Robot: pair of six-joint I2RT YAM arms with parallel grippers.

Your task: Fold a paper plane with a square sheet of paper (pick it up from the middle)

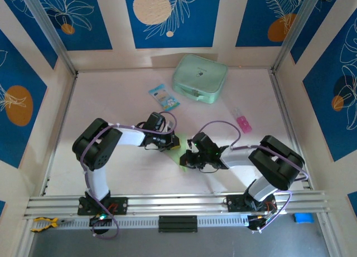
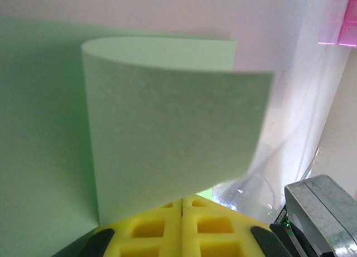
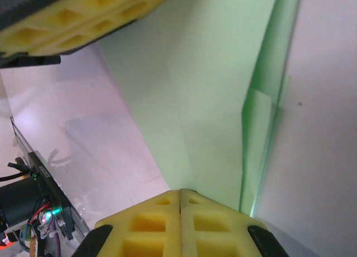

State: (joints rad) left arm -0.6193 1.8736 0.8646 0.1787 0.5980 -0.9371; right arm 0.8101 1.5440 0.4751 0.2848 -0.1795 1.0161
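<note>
Overhead: left gripper (image 1: 169,141) and right gripper (image 1: 188,156) meet mid-worktop (image 1: 111,109), the square sheet of paper (image 1: 177,147) between them, with bare surface around. Left wrist: closed pads pinch the sheet's upcurled flap. Right wrist: closed pads pinch its creased edge.

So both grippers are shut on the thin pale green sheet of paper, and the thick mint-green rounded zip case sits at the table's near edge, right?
No. The top view shows the thick mint-green rounded zip case at the far edge of the table. The left gripper and right gripper are shut on the thin pale green sheet of paper.
</note>
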